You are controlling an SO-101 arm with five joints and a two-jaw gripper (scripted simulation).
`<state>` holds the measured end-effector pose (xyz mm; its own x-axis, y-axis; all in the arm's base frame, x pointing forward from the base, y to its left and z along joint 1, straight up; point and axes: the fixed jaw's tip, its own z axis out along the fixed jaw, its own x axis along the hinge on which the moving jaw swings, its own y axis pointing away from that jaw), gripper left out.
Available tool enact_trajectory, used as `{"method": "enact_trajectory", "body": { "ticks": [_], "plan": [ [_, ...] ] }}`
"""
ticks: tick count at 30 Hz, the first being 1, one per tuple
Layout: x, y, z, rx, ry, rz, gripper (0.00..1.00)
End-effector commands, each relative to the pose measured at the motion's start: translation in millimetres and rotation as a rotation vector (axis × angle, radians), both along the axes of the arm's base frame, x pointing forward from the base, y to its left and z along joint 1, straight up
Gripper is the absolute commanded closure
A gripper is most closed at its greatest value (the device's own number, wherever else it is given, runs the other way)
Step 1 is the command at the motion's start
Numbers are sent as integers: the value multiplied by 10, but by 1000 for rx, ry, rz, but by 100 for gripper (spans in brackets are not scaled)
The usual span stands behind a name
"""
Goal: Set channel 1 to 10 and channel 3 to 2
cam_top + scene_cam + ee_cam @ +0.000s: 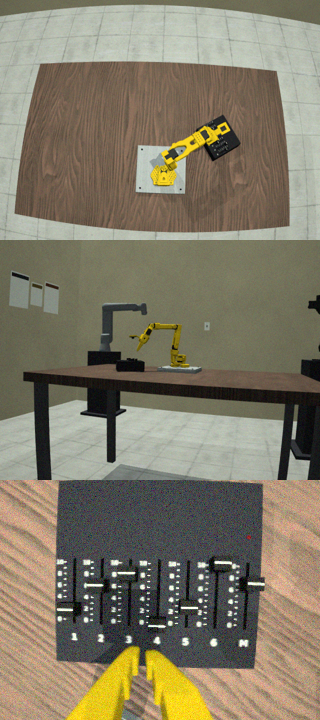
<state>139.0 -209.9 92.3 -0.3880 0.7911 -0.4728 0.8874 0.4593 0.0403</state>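
With the yellow claw pressed together on nothing above the black square lighting desk on the brown wooden table, neither setting is judged done: channel 1's fader sits low, channel 3's fader high.

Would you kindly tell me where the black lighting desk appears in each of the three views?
Top: lighting desk right of centre, partly under the arm's wrist.
Exterior: lighting desk left of centre on the table, below the shut gripper.
Wrist: lighting desk fills the upper frame.
Shared landmark: the yellow gripper above it.
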Motion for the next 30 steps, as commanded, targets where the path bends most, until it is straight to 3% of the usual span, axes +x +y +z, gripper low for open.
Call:
{"method": "enact_trajectory", "body": {
  "ticks": [1,7,15,17,30],
  "plan": [
    [-7,11,2,-3,-8,-8,100],
    [-10,18,0,15,-15,-37,100],
    [-34,61,-7,127,-47,-215,100],
    [-34,61,-7,127,-47,-215,100],
    [-132,200,-4,387,-79,-753,100]
  ]
}}
